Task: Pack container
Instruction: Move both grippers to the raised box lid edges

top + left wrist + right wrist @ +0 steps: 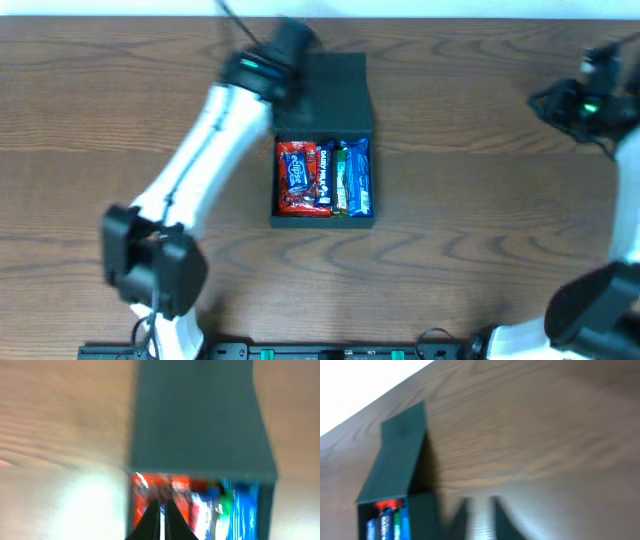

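Observation:
The dark green-grey container [323,219] sits mid-table with its hinged lid [335,90] open toward the back. Inside lie a red snack packet [297,178], a green one [341,180] and a blue one [360,180]. My left gripper [290,45] is at the lid's back left corner. In the left wrist view its fingers [161,510] are shut, with the lid [197,420] and packets [210,505] beyond them. My right gripper [552,100] is far to the right, off the box. Its fingers [480,510] are nearly shut and empty over bare wood, with the container [420,510] to their left.
The wooden table [480,200] stretches round the box on all sides. The white left arm [200,170] crosses the table diagonally from the front left. The right arm's base [590,300] is at the front right.

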